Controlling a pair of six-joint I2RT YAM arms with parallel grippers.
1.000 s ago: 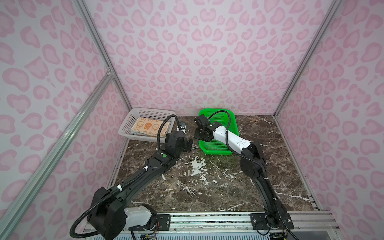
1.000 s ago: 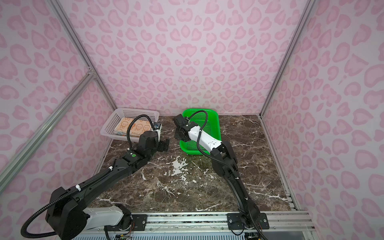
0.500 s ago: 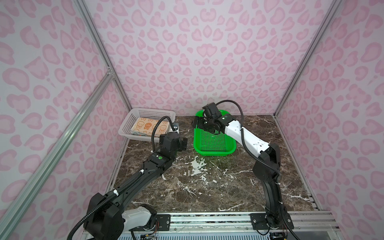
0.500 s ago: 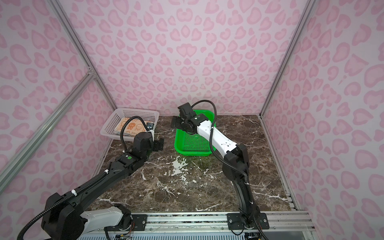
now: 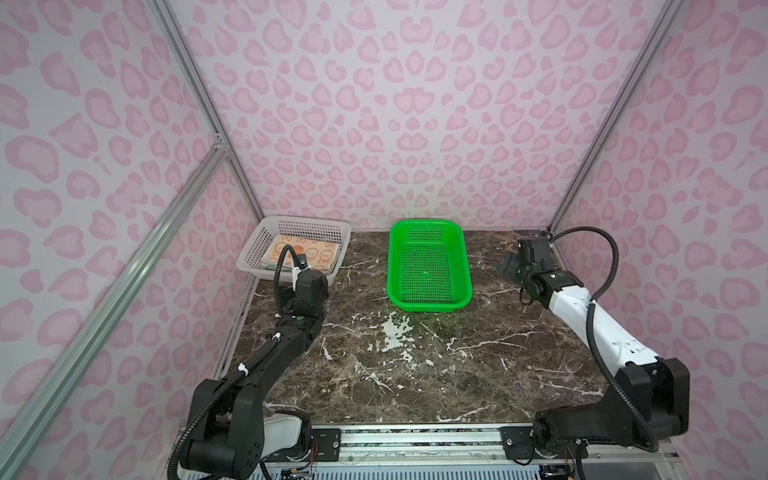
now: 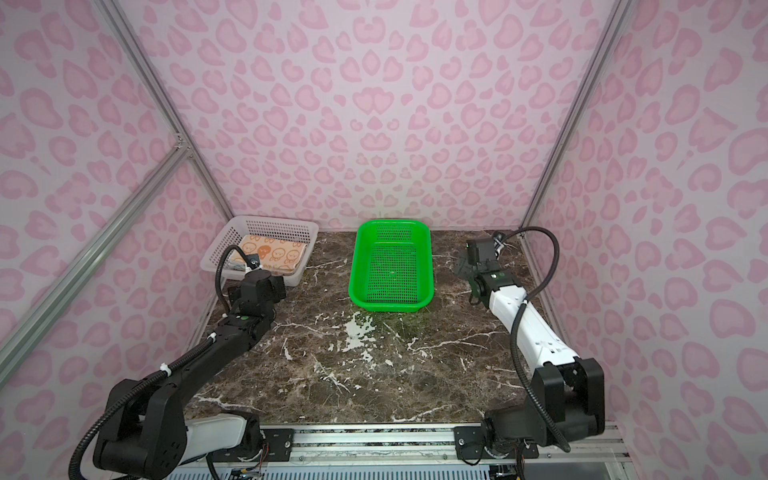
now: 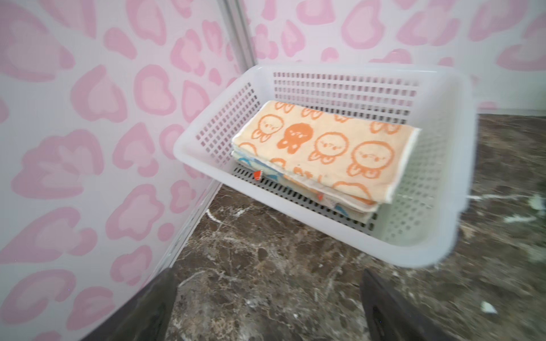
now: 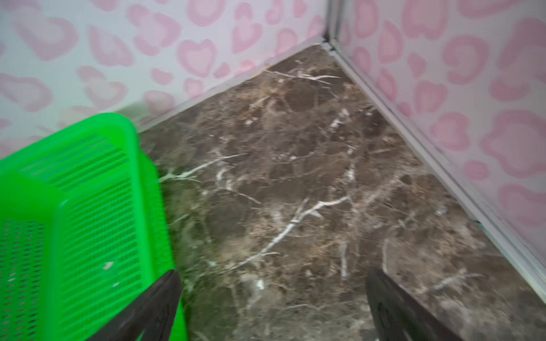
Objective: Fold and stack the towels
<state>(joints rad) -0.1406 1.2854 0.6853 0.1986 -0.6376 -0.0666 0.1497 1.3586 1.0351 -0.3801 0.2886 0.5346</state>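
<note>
The towels (image 5: 305, 255) (image 6: 274, 257) lie folded in one stack inside the white basket (image 5: 307, 220) at the back left. The orange-on-cream towel (image 7: 319, 150) is on top, and blue-printed edges show under it. My left gripper (image 7: 266, 276) hangs open over bare marble just in front of that basket, with nothing between its fingers. In both top views its jaws are hidden under the wrist. My right gripper (image 5: 509, 266) (image 8: 273, 273) is open and empty at the back right, to the right of the green basket (image 5: 428, 299).
The green basket (image 6: 388, 305) (image 8: 88, 124) stands empty at the back middle. The white basket (image 6: 274, 219) (image 7: 339, 68) sits against the left wall. Patterned walls and metal frame posts close in the back and both sides.
My right gripper opened at the green basket's left rim and swung across to the far right. The green basket now sits square. My left arm drew back towards the white basket.
</note>
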